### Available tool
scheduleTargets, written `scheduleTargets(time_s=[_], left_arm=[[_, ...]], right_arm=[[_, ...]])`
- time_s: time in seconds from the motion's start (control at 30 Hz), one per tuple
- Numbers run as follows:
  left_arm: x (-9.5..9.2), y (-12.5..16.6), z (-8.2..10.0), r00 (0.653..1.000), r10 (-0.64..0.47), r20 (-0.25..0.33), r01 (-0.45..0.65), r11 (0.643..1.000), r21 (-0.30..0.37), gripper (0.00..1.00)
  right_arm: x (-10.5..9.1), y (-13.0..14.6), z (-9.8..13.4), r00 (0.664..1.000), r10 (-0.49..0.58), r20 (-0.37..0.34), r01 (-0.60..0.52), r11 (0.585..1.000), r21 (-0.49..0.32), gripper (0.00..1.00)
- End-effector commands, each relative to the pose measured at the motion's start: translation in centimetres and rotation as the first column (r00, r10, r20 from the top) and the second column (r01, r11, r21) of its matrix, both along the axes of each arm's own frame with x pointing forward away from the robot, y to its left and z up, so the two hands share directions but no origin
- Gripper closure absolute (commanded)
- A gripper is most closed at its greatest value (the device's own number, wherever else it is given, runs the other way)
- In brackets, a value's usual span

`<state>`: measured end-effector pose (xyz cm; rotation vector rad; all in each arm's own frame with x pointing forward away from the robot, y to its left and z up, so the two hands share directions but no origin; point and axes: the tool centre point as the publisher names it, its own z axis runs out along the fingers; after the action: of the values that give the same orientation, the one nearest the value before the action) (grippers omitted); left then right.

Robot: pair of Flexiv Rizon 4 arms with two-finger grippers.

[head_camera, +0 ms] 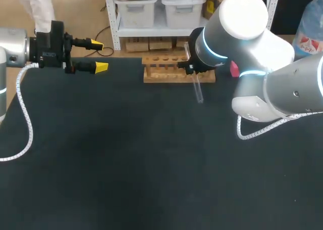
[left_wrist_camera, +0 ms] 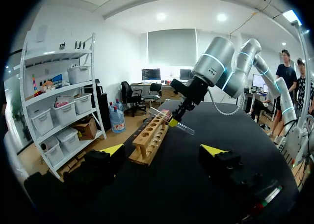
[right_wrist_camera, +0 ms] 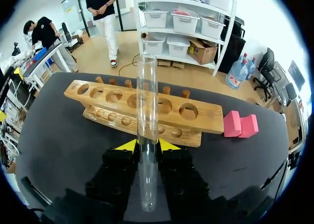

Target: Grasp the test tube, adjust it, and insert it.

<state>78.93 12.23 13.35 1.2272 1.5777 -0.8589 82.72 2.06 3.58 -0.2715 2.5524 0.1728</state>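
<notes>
Right gripper (right_wrist_camera: 147,146) is pinching the test tube (right_wrist_camera: 147,111) between both yellow tips. The tube is hanging over the wooden rack (right_wrist_camera: 196,117), at its right end in the head view. Its long axis is leaning well off upright, with the open mouth pointing past the rack toward the far table edge and the rounded end toward the near side. Left gripper (head_camera: 99,54) is sitting spread wide, well apart, at the far-left edge.

obstacles: rack (head_camera: 161,74), pink block (head_camera: 234,68) | passage: black mat (head_camera: 126,154) before rack

one tube (right_wrist_camera: 146,130), one rack (right_wrist_camera: 211,121), maybe two blocks (right_wrist_camera: 232,124)
</notes>
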Motion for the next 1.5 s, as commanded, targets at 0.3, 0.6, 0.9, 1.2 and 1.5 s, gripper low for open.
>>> scheduleTargets(time_s=[0.3,0.6,0.9,1.2,1.5], left_arm=[[-0.1,0.0,-0.1,1.000,0.003,0.005,-0.003,1.000,-0.003,0.00],[-0.1,0.0,-0.1,1.000,0.003,0.005,-0.003,1.000,-0.003,0.00],[-0.1,0.0,-0.1,1.000,0.003,0.005,-0.003,1.000,-0.003,0.00],[-0.1,0.0,-0.1,1.000,0.003,0.005,-0.003,1.000,-0.003,0.00],[-0.1,0.0,-0.1,1.000,0.003,0.005,-0.003,1.000,-0.003,0.00]], right_arm=[[0.3,0.0,0.1,0.999,0.013,-0.050,-0.013,1.000,-0.004,1.00],[-0.5,-0.1,0.6,0.999,-0.005,-0.041,0.005,1.000,0.003,1.00],[-2.1,-0.6,4.0,0.995,-0.044,0.093,0.045,0.999,-0.008,1.00],[-2.9,-1.7,7.3,0.965,-0.086,0.249,0.091,0.996,-0.007,1.00],[-3.0,-2.6,10.0,0.903,-0.103,0.416,0.100,0.995,0.029,1.00]])
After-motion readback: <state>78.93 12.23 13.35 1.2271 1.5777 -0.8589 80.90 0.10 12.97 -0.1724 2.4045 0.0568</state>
